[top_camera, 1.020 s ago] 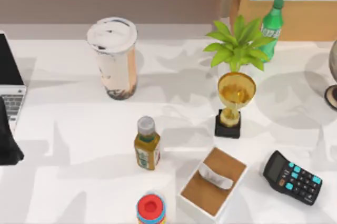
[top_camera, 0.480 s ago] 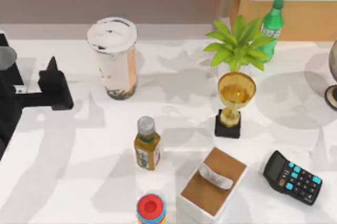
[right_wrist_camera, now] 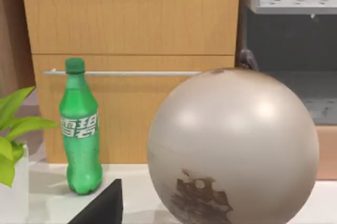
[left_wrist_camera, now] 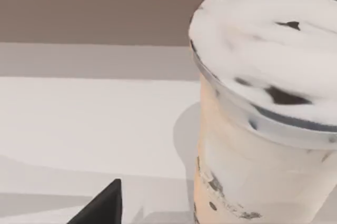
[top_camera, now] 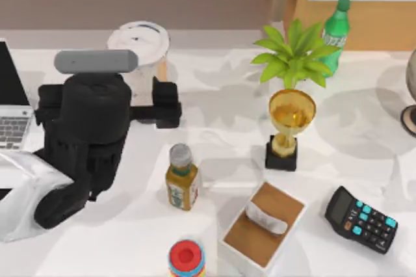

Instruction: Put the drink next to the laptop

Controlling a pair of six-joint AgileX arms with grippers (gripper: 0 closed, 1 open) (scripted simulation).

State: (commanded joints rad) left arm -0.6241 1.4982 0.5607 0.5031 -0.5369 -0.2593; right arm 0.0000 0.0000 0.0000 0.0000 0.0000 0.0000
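The drink (top_camera: 144,39), a clear cup of beige milk tea with a white lid, stands upright at the back of the table, left of centre. My left arm reaches over the table in front of it and hides most of the cup's body. The left gripper (top_camera: 168,103) is open, just to the front left of the cup and not around it. Close up in the left wrist view, the drink (left_wrist_camera: 253,129) has one dark fingertip (left_wrist_camera: 105,205) beside it. The laptop (top_camera: 10,127) sits at the table's left edge.
A small amber bottle (top_camera: 181,178) stands just in front of the left gripper. A red-capped container (top_camera: 186,257), tissue box (top_camera: 263,225), trophy (top_camera: 290,127), plant (top_camera: 296,52), green soda bottle (top_camera: 336,30) and calculator (top_camera: 361,218) lie to the right. A globe (right_wrist_camera: 231,145) stands at the far right.
My left arm has swung from the left edge rightward across the table, and its gripper now sits beside the drink. The drink and the other objects have not moved.
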